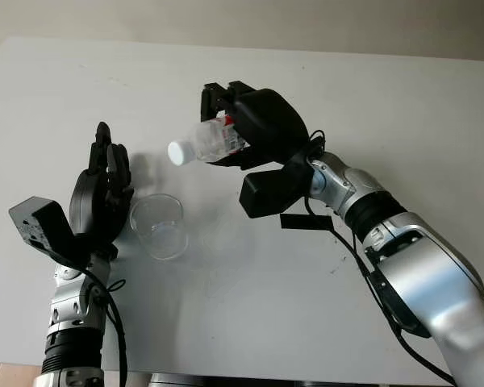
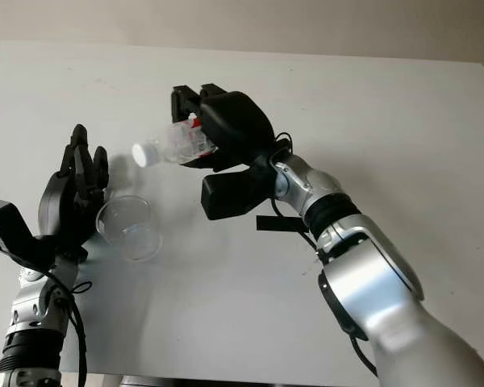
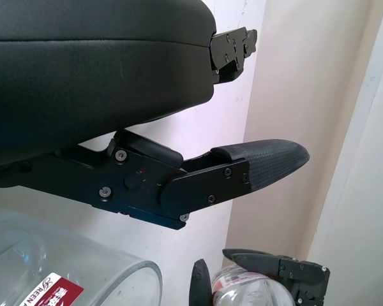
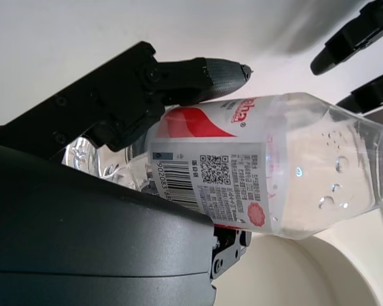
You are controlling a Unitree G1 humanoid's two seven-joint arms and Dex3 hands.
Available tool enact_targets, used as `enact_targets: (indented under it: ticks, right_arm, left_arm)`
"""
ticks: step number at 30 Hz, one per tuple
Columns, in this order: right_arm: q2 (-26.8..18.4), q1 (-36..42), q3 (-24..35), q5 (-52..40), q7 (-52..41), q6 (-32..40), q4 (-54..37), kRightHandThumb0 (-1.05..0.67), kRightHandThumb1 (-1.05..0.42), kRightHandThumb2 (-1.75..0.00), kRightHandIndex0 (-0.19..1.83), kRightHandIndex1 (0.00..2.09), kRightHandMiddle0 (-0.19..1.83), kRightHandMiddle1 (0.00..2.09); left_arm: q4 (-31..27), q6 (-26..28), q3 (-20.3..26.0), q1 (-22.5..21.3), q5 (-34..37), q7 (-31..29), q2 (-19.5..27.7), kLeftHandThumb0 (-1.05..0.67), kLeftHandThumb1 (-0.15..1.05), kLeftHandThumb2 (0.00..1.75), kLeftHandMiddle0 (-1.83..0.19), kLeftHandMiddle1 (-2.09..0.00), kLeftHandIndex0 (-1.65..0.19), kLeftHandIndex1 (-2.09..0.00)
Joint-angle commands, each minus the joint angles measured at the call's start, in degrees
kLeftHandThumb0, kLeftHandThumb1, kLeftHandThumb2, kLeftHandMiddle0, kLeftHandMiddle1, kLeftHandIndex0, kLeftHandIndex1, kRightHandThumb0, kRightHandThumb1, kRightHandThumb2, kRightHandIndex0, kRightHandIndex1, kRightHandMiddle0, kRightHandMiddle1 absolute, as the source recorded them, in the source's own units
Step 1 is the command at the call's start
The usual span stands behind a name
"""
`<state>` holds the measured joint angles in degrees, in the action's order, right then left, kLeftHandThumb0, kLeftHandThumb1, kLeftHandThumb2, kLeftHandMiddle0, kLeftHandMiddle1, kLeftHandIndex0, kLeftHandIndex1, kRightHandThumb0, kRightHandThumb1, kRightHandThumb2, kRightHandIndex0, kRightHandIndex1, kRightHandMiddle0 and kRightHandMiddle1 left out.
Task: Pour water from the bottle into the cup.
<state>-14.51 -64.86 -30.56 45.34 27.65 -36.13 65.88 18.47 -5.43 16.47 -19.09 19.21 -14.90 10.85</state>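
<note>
Right hand (image 1: 240,133) clamped on one clear plastic bottle with white cap and red-white label (image 1: 203,143), tipped near-horizontal above the table, cap toward the cup.
One clear plastic cup (image 1: 160,226) upright on the white table (image 1: 403,105), looks empty, below and left of the cap. Left hand (image 1: 103,189) open, just beside the cup. Open tabletop all around, edges well apart.

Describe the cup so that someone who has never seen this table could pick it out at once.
On the white table, look toward the left side, where the left robot hand stands upright and open. The cup stands right beside it, below the cap of the tilted bottle held by the right robot hand. It is the only clear, open-topped container standing on the tabletop.
</note>
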Motion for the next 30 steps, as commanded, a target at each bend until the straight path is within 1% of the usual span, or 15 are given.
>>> enact_targets:
  ticks: [1,7,8,9,10,11,12,14,17,18,20,22,25,28,30]
  right_arm:
    - [0.24,-2.74,-1.36,1.85,3.13,-0.60,-0.58,-0.15,-0.71,-0.76,1.20,2.09,0.89,2.09]
    - [0.78,-3.95,-5.23,6.58,9.97,-0.17,-0.01,-0.16,-0.70,-0.85,1.23,2.09,0.90,2.09]
    - [0.91,-4.12,-5.70,7.09,10.48,-0.01,-0.04,-0.17,-0.74,-0.81,1.16,2.09,0.80,2.08]
    - [1.01,-4.32,-6.19,7.60,10.91,0.14,-0.12,-0.19,-0.78,-0.73,1.02,2.09,0.58,2.08]
    - [1.07,-4.54,-6.72,8.28,11.48,0.30,-0.29,-0.21,-0.82,-0.61,0.90,2.09,0.49,1.95]
    - [1.10,-4.77,-7.32,9.04,12.05,0.66,-0.48,-0.23,-0.89,-0.46,0.85,2.09,0.47,1.87]
    - [1.16,-4.98,-7.91,9.77,12.81,1.04,-0.67,-0.25,-0.94,-0.37,0.84,2.09,0.46,1.89]
    - [1.34,-5.30,-8.87,10.96,13.87,2.04,-1.07,-0.27,-1.02,-0.25,0.96,2.09,0.49,2.04]
    - [1.53,-5.59,-9.85,12.07,15.77,2.31,-1.40,-0.29,-1.03,-0.20,1.15,2.09,0.62,2.09]
    - [1.57,-5.69,-10.14,12.34,16.03,2.47,-1.45,-0.29,-1.03,-0.19,1.15,2.09,0.64,2.09]
    - [1.60,-5.88,-10.56,12.76,16.30,2.71,-1.57,-0.31,-1.04,-0.14,1.10,2.09,0.48,2.08]
    - [1.61,-6.05,-10.95,13.23,17.09,2.96,-1.58,-0.32,-1.04,-0.10,1.12,2.09,0.50,2.09]
    - [1.62,-6.41,-11.83,14.24,19.03,3.75,-1.44,-0.32,-1.03,-0.08,1.08,2.09,0.47,2.08]
    - [1.56,-6.85,-13.29,16.20,22.67,4.78,-1.26,-0.32,-1.03,-0.07,1.10,2.09,0.58,2.09]
    - [1.58,-7.03,-14.03,17.09,24.80,5.06,-1.07,-0.32,-1.04,-0.06,1.13,2.09,0.70,2.09]
  left_arm:
    - [-0.72,-0.61,0.03,0.90,-0.08,0.14,-0.37,-0.77,1.05,0.66,0.19,0.00,0.19,0.00]
    - [-0.89,-0.83,-0.05,1.10,-0.24,0.39,-0.56,-0.76,1.05,0.67,0.19,0.00,0.19,0.00]
    - [-0.80,-1.01,-0.08,1.10,-0.24,0.30,-0.58,-0.76,1.05,0.68,0.19,0.00,0.19,0.00]
    - [-0.74,-1.04,-0.10,1.09,-0.16,0.16,-0.58,-0.76,1.05,0.68,0.19,0.00,0.19,0.00]
    - [-0.71,-1.03,-0.10,1.08,-0.08,0.10,-0.60,-0.76,1.05,0.68,0.19,0.00,0.19,0.00]
    - [-0.66,-1.03,-0.09,1.04,-0.04,0.16,-0.67,-0.76,1.05,0.68,0.19,0.00,0.19,0.00]
    - [-0.59,-1.07,-0.07,0.99,-0.04,0.24,-0.75,-0.76,1.05,0.68,0.19,0.00,0.19,0.00]
    - [-0.35,-1.27,-0.05,0.83,-0.12,0.39,-0.91,-0.76,1.05,0.68,0.19,0.00,0.19,0.00]
    - [-0.02,-1.53,-0.08,0.65,-0.17,0.32,-1.04,-0.77,1.05,0.67,0.19,0.00,0.19,0.00]
    - [0.00,-1.52,-0.09,0.63,-0.17,0.32,-1.07,-0.77,1.05,0.67,0.19,0.00,0.19,0.00]
    - [-0.06,-1.54,-0.06,0.70,-0.11,0.30,-1.11,-0.77,1.05,0.67,0.19,0.00,0.19,0.00]
    - [-0.15,-1.52,-0.06,0.81,-0.27,0.47,-1.06,-0.77,1.05,0.68,0.19,0.00,0.19,0.00]
    - [0.02,-1.80,-0.09,0.84,-0.46,0.40,-0.90,-0.76,1.05,0.69,0.19,0.00,0.19,0.00]
    - [0.28,-2.13,0.07,0.73,-0.19,0.21,-1.00,-0.76,1.05,0.69,0.19,0.00,0.19,0.00]
    - [0.22,-2.03,0.08,0.69,-0.11,0.29,-1.05,-0.77,1.05,0.68,0.19,0.00,0.19,0.00]
